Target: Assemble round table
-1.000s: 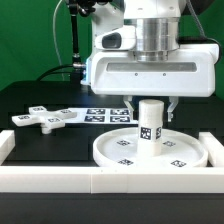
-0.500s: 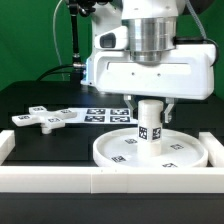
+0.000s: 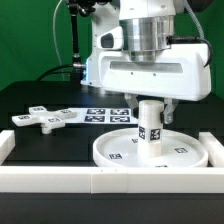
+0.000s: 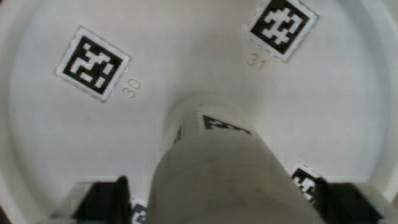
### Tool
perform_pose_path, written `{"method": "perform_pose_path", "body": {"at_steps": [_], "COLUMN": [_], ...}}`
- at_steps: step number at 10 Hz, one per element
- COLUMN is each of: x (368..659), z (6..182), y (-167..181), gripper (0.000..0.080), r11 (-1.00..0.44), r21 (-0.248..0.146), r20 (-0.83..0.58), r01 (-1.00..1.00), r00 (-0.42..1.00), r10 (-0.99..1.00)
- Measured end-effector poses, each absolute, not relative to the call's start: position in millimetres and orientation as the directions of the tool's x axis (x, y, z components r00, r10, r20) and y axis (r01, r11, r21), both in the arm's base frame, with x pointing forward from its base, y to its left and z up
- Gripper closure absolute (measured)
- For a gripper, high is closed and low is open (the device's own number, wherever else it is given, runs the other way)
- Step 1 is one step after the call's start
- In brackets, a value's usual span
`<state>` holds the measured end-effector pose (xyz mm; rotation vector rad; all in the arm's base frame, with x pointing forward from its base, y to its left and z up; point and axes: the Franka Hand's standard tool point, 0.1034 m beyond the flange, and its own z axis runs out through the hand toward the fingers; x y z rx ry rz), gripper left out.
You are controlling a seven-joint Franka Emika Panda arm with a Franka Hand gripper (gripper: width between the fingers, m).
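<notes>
The white round disc [image 3: 115, 152] lies flat against the front border rail. The short cylindrical post [image 3: 150, 128] stands upright on its middle, with a tag on its side. My gripper [image 3: 149, 104] hangs straight over the post, its fingers on either side of the post's top with a gap on both sides, so it is open. In the wrist view the post [image 4: 222, 170] rises between the dark fingers [image 4: 103, 200], with the gripper [image 4: 228, 205] around it and the tagged disc [image 4: 178, 60] below. The cross-shaped piece [image 3: 42, 119] lies flat at the exterior view's left.
The marker board [image 3: 105, 114] lies on the black table behind the disc. A long white border rail [image 3: 60, 182] runs along the front, with a corner piece [image 3: 5, 142] at the exterior view's left.
My gripper is still around the post's top. The post and disc have turned in place; the cross-shaped piece has not moved.
</notes>
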<state>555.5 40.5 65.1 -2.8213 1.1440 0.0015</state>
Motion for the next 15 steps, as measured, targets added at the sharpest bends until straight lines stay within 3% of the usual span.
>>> {"method": "perform_pose_path", "body": {"at_steps": [2, 5, 6, 9, 12, 15], "x": [554.7, 525.0, 512.7, 514.8, 505.7, 486.4], "z": [81.6, 109.4, 110.8, 108.4, 94.1, 80.7], "y": [52.5, 49.2, 45.8, 47.6, 39.6, -10.5], "gripper": [0.0161, 0.0153, 0.0151, 0.0151, 0.0151, 0.0151], "r11": [-0.780, -0.841, -0.842, -0.844, -0.939, -0.959], "r21": [-0.105, -0.120, -0.120, -0.119, -0.091, -0.098], "r20": [-0.005, 0.021, 0.014, 0.013, 0.014, 0.026], "r01": [-0.617, -0.527, -0.526, -0.523, -0.333, -0.265], "r00": [0.785, 0.846, 0.847, 0.849, 0.942, 0.963], "r10": [-0.620, -0.533, -0.531, -0.528, -0.335, -0.269]}}
